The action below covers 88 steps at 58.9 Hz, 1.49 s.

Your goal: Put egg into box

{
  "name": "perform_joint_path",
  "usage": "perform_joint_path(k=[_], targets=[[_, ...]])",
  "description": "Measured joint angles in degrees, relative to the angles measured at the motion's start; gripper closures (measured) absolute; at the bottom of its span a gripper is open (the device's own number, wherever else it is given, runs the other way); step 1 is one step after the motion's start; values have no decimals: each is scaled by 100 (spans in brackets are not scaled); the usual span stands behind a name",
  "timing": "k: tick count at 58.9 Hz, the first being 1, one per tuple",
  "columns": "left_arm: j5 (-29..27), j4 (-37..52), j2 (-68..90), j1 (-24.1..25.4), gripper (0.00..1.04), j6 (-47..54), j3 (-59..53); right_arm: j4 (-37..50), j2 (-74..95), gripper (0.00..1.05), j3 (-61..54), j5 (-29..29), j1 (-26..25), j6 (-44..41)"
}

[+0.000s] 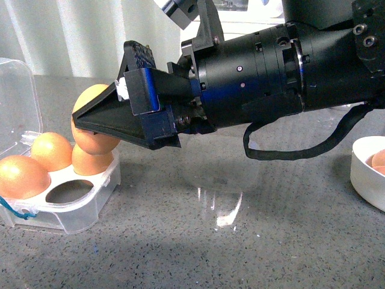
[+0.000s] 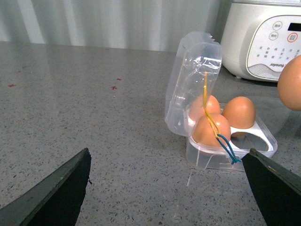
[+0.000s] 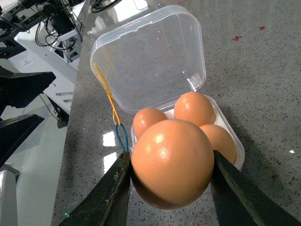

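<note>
My right gripper (image 1: 84,123) is shut on the egg (image 1: 90,96), an orange-brown egg held just above the box (image 1: 78,220). In the right wrist view the egg (image 3: 171,162) sits between both fingers and hides the box's near corner. The box (image 3: 237,151) is a clear four-egg case with its lid (image 3: 150,56) open and a teal string (image 3: 122,139). It holds three brown eggs and has one empty hole (image 1: 69,191). My left gripper (image 2: 169,188) is open and empty, low over the table short of the box (image 2: 211,157).
A round white bowl (image 1: 364,174) with more eggs stands at the right edge of the grey stone table (image 1: 240,253). A white rice cooker (image 2: 263,37) stands behind the box. Pale glare lies on the table under my right arm.
</note>
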Motion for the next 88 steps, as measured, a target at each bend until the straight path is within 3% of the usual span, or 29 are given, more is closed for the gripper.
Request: perform_joint_path(k=[27,88], targets=[[0,0,0,0,7,0,0,-516,72,64,149,-367,273,-376],[0,0,0,0,7,0,0,-848,535,64,649,179,514,-872]])
